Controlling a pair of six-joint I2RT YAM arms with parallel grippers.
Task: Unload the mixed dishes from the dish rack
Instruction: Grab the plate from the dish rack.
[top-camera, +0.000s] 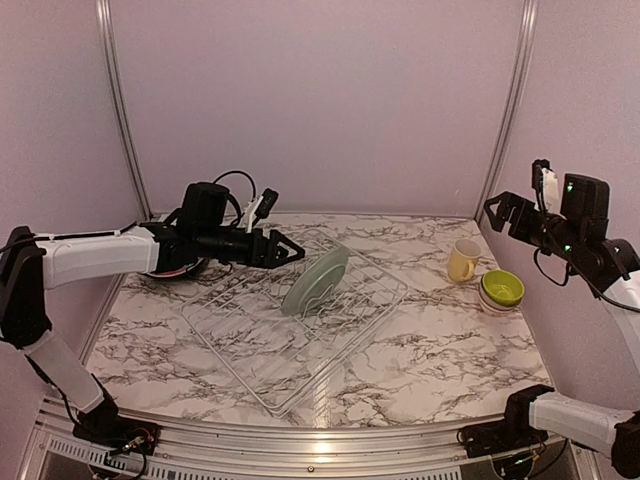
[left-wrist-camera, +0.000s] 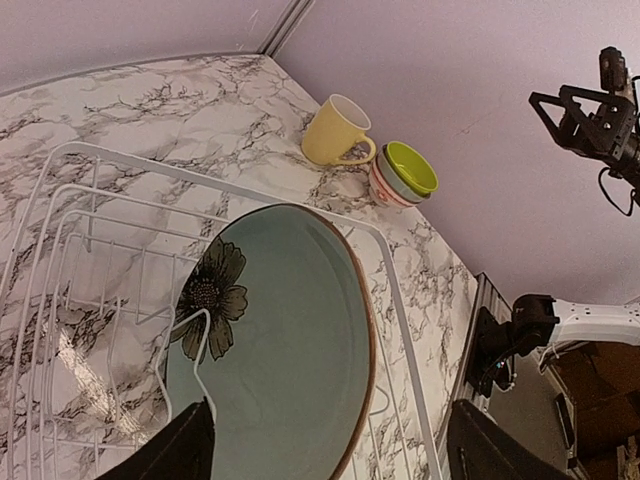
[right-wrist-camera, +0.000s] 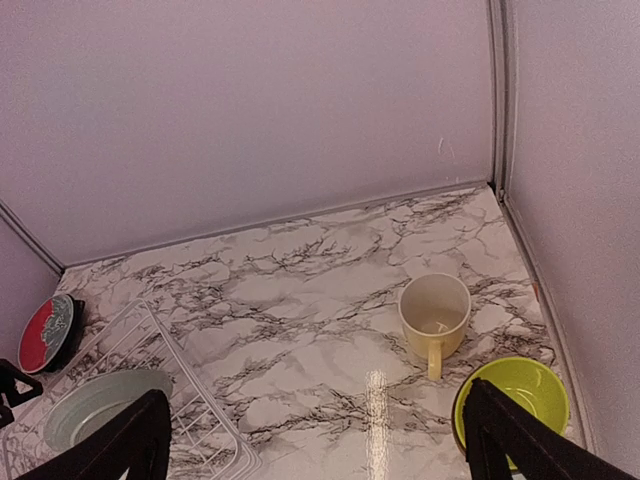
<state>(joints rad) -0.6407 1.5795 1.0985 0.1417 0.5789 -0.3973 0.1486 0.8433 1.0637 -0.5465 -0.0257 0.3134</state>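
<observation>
The white wire dish rack (top-camera: 250, 340) lies at the middle of the marble table. A pale grey-green shallow bowl (top-camera: 315, 281) with a dark flower print stands on edge in it. My left gripper (top-camera: 290, 252) is open just left of the bowl's upper rim; in the left wrist view its jaws (left-wrist-camera: 330, 450) straddle the bowl (left-wrist-camera: 290, 340) without touching it. The pale yellow mug (top-camera: 462, 261) and the lime-green bowl (top-camera: 501, 289), stacked on a white red-patterned bowl (left-wrist-camera: 385, 185), stand at the right. My right gripper (top-camera: 505, 215) is open and empty, high above them.
Red and black plates (right-wrist-camera: 50, 335) lie at the far left behind my left arm. The right wrist view shows the mug (right-wrist-camera: 433, 315), the lime-green bowl (right-wrist-camera: 515, 400) and the rack corner (right-wrist-camera: 185, 395). Pink walls close the back and both sides.
</observation>
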